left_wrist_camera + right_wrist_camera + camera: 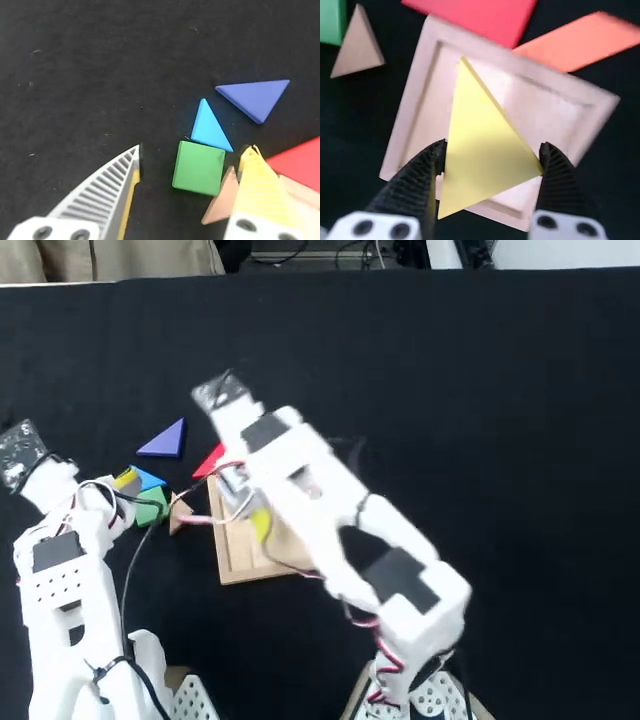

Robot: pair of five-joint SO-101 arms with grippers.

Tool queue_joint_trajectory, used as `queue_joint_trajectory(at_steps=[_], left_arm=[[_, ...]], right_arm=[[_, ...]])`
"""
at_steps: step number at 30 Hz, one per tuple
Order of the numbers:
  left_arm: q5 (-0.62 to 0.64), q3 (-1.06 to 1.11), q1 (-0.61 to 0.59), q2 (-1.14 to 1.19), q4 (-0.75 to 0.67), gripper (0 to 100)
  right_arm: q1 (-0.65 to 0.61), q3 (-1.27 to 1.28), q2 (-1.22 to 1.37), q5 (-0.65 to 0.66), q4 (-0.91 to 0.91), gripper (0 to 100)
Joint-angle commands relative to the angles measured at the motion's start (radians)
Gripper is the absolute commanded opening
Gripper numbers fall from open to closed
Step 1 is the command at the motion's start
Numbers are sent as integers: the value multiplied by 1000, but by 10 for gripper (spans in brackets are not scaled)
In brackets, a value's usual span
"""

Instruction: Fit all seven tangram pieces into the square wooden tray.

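The square wooden tray [415, 110] lies under my right gripper [492, 152], which is shut on a large yellow triangle [480, 150] held tilted over the tray's inside. In the high view the tray [235, 562] is mostly covered by the right arm. A red triangle [475, 15] and an orange parallelogram [575, 40] lie just past the tray's far rim. My left gripper [194, 150] is open, and a green square [198, 167] sits on the cloth between its fingertips. Close by are a light blue triangle [207, 127], a dark blue triangle [255, 97] and a tan triangle [222, 200].
Black cloth covers the table. In the high view the loose pieces cluster left of the tray, around the dark blue triangle [165, 440] and the red triangle [210, 462]. The cloth's far and right parts are open. Both arm bases stand at the near edge.
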Motion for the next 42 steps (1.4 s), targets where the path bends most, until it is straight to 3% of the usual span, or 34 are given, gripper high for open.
queue_joint_trajectory(at_steps=[1,14,20,27,35,39,42], left_arm=[[15,-21,-18,-5,-48,310],[20,-4,-8,-3,-81,310],[15,-1,16,-3,-81,310],[15,1,16,-3,-80,310],[14,1,15,-3,-81,310],[17,1,12,-3,-81,310],[18,1,10,-3,-81,310]], right_arm=[[-43,-56,45,-80,-25,177],[-58,-53,96,-281,-95,177],[-130,-59,87,-221,-92,189],[-157,-51,30,-204,-75,326],[-161,-51,-27,-175,-61,326],[-75,-58,-56,-114,-18,319],[61,-54,-94,-51,5,163]])
